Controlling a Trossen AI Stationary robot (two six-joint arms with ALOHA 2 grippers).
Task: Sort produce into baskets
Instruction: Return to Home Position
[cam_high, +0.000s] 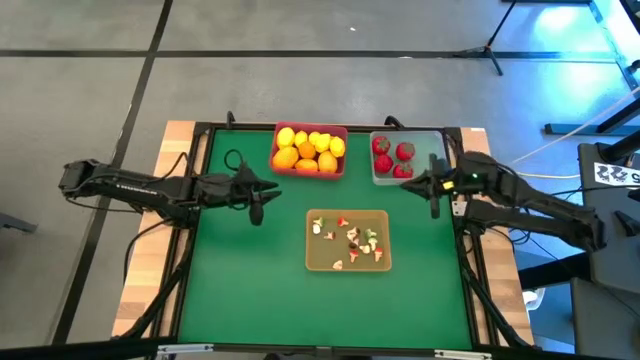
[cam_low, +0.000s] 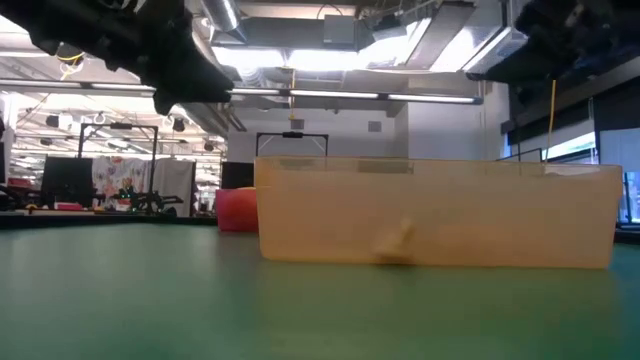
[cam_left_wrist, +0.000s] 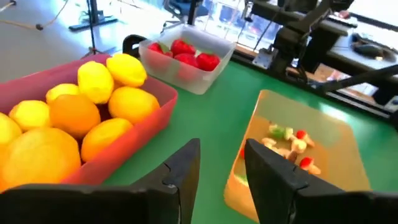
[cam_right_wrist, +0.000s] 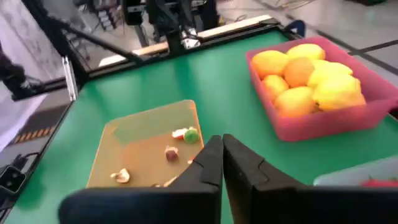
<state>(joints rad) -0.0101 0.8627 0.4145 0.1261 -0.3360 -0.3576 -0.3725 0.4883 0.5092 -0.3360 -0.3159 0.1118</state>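
Green felt covered the table (cam_high: 250, 290), and we saw no piece of produce lying loose on it. Above its left side hovered the left gripper (cam_left_wrist: 222, 144), fingers parted with a clear gap and nothing between them. The right gripper (cam_right_wrist: 221, 138) hung near the table's far right corner, just beside the clear basket (cam_high: 430, 145), its fingers pressed together on nothing.

The pink-red basket (cam_high: 310, 173) sat at the middle of the far edge. The clear one stood to its right, and the tan basket (cam_high: 320, 250) sat at the table's centre, well apart from both.

The yellow lemons and orange fruits (cam_high: 310, 150) filled the pink-red basket. A few red fruits (cam_high: 392, 158) lay in the clear one. The tiny mushroom-like bits (cam_high: 355, 240) were scattered in the tan one; they showed red and green flecks, and we could not tell whether all were of one kind.

We judged the sorting finished, or very nearly, with only the arms' retreat left.
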